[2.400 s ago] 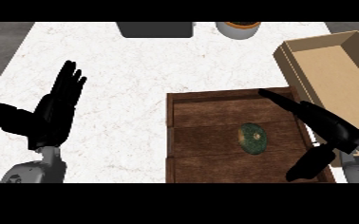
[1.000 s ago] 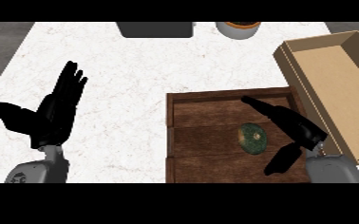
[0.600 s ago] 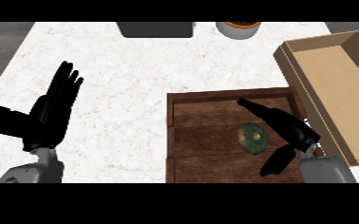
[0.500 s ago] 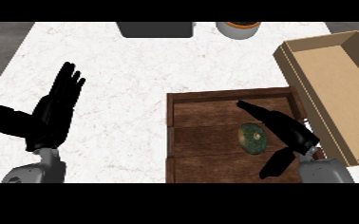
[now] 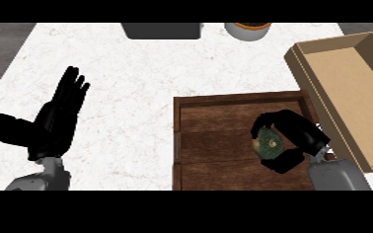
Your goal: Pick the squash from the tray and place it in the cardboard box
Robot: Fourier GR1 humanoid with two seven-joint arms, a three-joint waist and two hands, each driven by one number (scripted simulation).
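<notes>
Head view, looking steeply down on the counter (image 5: 146,79), a white marbled top.

Right hand (image 5: 300,134): my fingers are curled over the far side of the squash (image 5: 266,142) and my thumb comes up under its near side, so the hand is closed round it. The right forearm (image 5: 335,175) enters from the lower right corner.

Squash: dark green and mottled, with a paler patch toward the middle. It sits within the outline of the tray (image 5: 218,101), in the right half, about midway between the far and near rims. My hand covers its far and near edges. I cannot tell whether it rests on the boards or is raised off them.

Tray: dark brown wood with a raised rim, standing on the right part of the counter. Its right rim is just beside the cardboard box (image 5: 310,76).

Cardboard box: open-topped and tan, set at a slight angle at the right edge of the view. What shows of its floor is bare.

Left hand (image 5: 58,118): open, fingers straight and pointing away from me, over the left part of the counter and well apart from the tray. The left forearm (image 5: 40,180) shows below it.

Far edge of the counter: a dark grey object (image 5: 162,30), cut off by the view, and to its right a round container (image 5: 247,30) with an orange-brown top
</notes>
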